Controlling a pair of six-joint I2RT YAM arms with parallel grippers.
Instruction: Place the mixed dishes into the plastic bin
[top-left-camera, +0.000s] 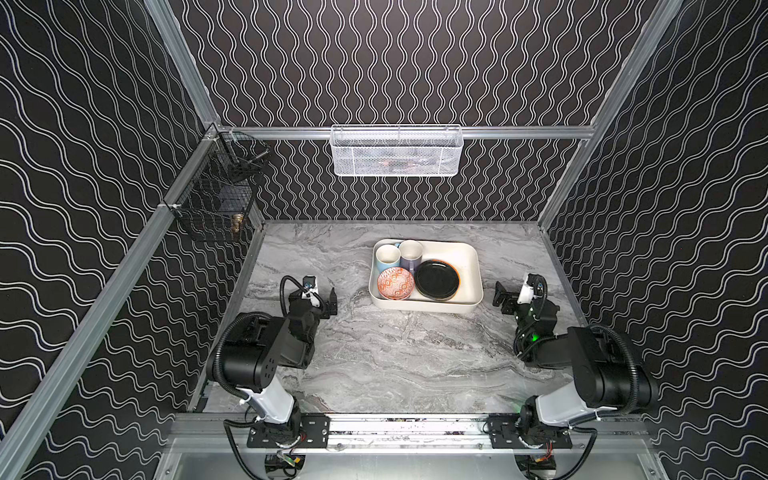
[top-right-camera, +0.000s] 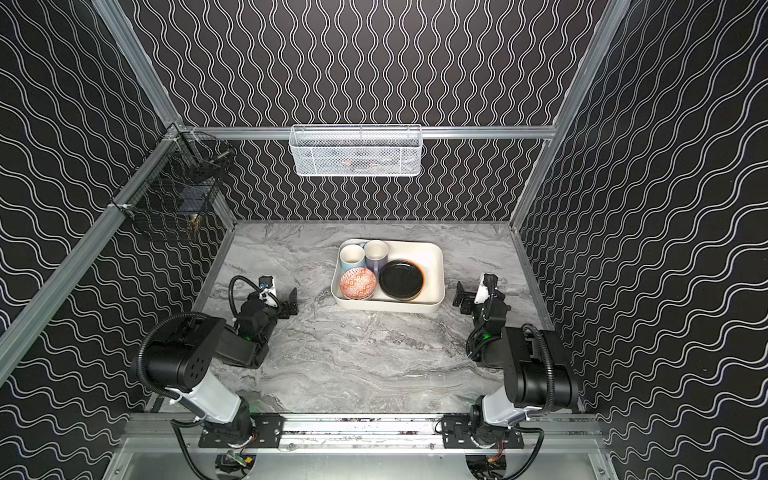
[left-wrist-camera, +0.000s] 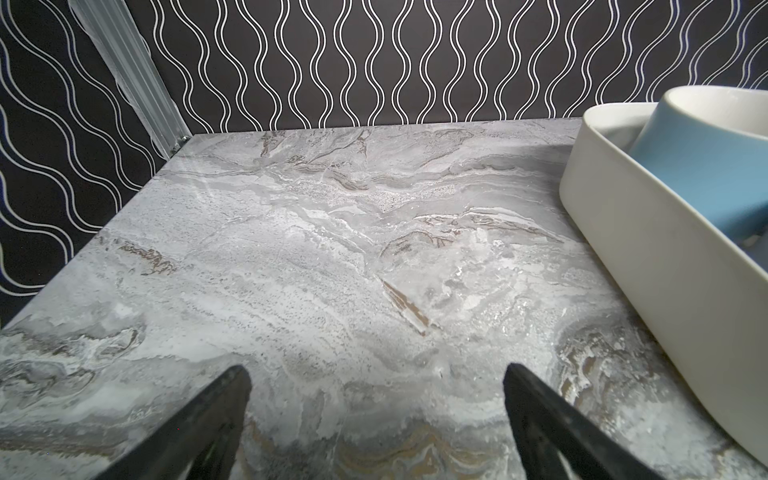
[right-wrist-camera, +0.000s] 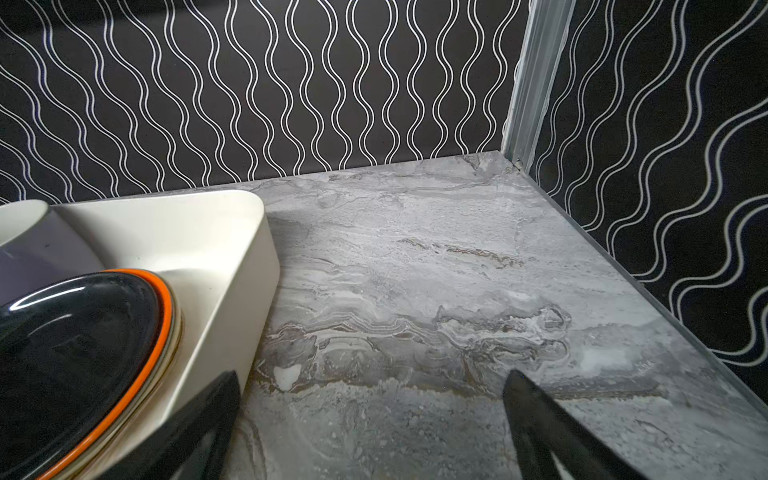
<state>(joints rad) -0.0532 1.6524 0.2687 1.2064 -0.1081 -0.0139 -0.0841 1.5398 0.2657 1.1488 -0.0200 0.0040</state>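
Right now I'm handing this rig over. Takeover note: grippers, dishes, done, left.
Left gripper: open, empty, low over the grey marble-pattern tabletop, left of the shallow cream-white plastic bin.
Right gripper: open, empty, right of the bin.
In the bin: light-blue mug and lilac mug upright at back left; orange-patterned bowl front left; glossy black plate tops a stack, orange plate rim beneath, lower plates not identifiable.
Done: no dish shows on the tabletop outside the bin.
Left: nothing visible to place; verify the stack.
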